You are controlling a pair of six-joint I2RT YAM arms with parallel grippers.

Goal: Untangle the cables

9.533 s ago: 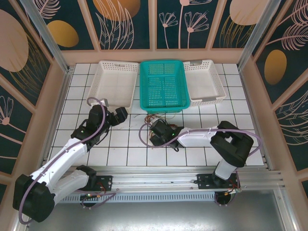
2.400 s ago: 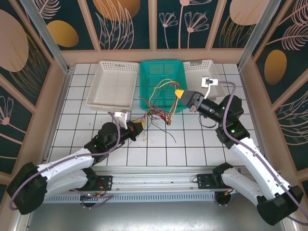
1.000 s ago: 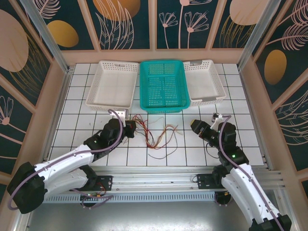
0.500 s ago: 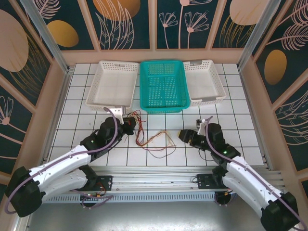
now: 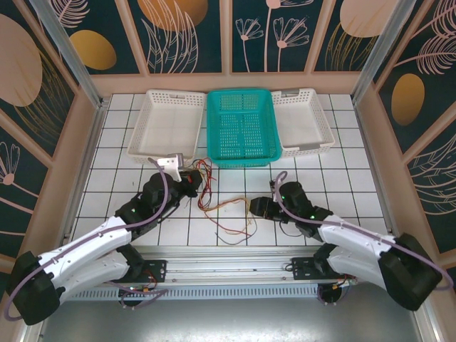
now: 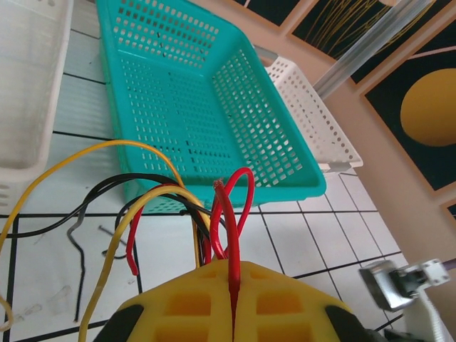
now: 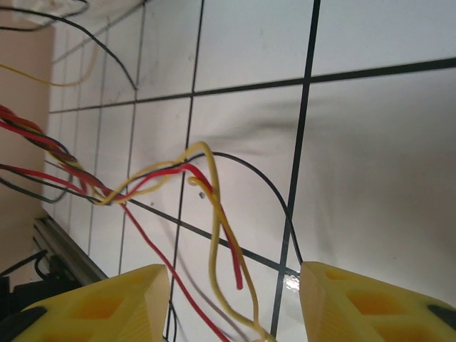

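The cables [image 5: 226, 214], thin red, yellow, orange and black wires, lie tangled on the white tiles between the two arms. My left gripper [image 5: 191, 179] is shut on a red cable [image 6: 229, 228], which is pinched between the yellow fingers [image 6: 185, 303]. Yellow [image 6: 117, 239] and black [image 6: 114, 187] loops fan out just ahead of it. My right gripper [image 5: 255, 206] is low at the right end of the tangle and stands open. In the right wrist view, loose yellow [image 7: 214, 235] and red [image 7: 229, 249] cable ends lie between its spread fingers [image 7: 107, 306], and neither finger touches them.
A teal basket [image 5: 241, 128] stands at the back centre, flanked by white baskets on the left [image 5: 167, 127] and right [image 5: 303, 121]. The teal basket's near rim [image 6: 285, 196] is close ahead of the left gripper. A metal rail [image 5: 285, 260] runs along the near edge.
The right gripper moved left and down to the tangle's right end. The left gripper rose a little with its cable, and the bundle lies loose between them.
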